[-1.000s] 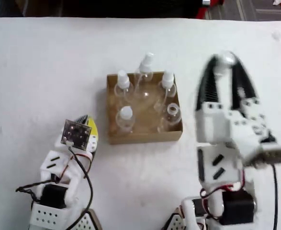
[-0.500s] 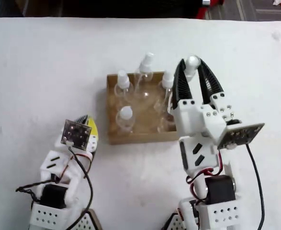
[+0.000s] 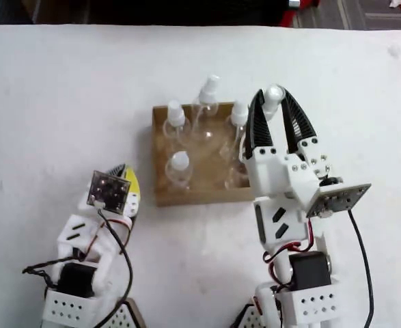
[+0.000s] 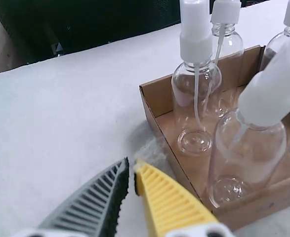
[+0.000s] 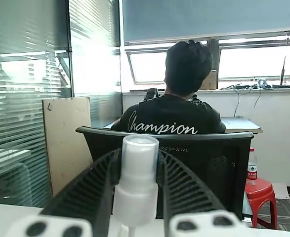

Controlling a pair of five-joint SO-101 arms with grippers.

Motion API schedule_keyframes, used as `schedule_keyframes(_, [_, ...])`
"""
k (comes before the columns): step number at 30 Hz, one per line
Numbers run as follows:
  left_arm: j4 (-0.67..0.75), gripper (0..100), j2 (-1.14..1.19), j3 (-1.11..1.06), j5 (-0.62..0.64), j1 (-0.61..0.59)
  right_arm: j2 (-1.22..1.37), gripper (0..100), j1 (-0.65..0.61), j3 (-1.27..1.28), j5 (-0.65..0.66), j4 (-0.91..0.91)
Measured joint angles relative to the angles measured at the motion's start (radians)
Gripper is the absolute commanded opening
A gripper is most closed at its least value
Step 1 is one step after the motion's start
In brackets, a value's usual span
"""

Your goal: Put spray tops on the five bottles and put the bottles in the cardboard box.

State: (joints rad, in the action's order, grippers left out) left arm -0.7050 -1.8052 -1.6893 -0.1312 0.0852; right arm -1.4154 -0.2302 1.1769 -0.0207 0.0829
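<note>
White spray top [image 3: 274, 94] between right jaws

Right claw [image 5: 137, 156] clamped on white spray top [image 5: 134, 193], top upright.

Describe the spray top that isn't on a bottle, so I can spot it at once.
Find the cardboard box in the middle of the white table; the right gripper, with black fingers, sits by its far right corner. The spray top is the white piece pinched between those fingers. Unlike the four tops in the box, it sits on no bottle.
</note>
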Motion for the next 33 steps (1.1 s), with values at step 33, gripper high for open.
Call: schedule_keyframes(33, [0.0, 2, 0.0, 0.0, 0.0, 0.0, 0.281, 1.6, 0.071, 0.115, -0.009, -0.232])
